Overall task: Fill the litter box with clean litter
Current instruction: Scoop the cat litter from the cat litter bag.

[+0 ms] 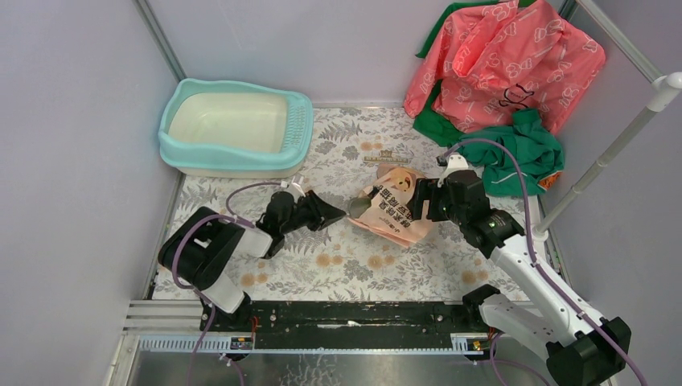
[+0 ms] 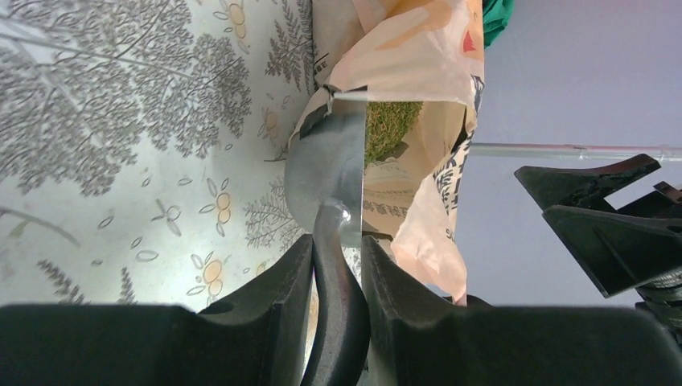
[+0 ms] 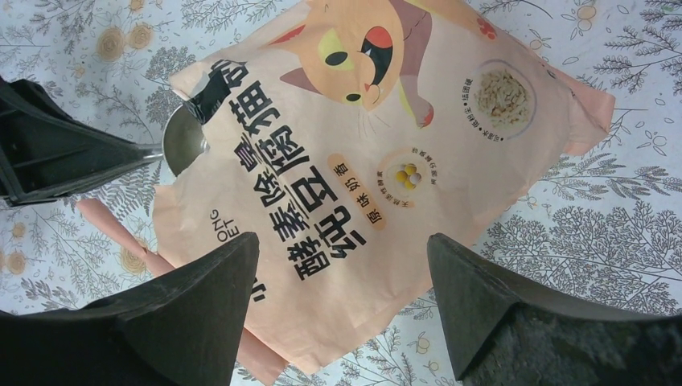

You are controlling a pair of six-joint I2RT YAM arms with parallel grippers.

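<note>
- Left gripper (image 2: 336, 249) was clamped on the scoop (image 2: 326, 169) handle, with the bowl poked into the bag (image 3: 386, 161) mouth from its 9 o'clock.
- Litter (image 2: 390, 129) sat inside the bag, right by the scoop.
- Right gripper (image 3: 342, 249) hung over the bag, fingers spread wide.
- Box (image 1: 299, 125) sat at the table's (image 1: 354, 265) 10 o'clock, well apart from the bag.

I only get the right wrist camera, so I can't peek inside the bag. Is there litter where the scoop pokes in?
Observer: Yes, green litter shows inside the bag's open mouth, right beside the scoop's bowl.
Operator: Where's the litter box?
Observer: The litter box sits in the table's far left corner.
Operator: Anything in it?
Observer: No, its cream pan looks bare.
</note>
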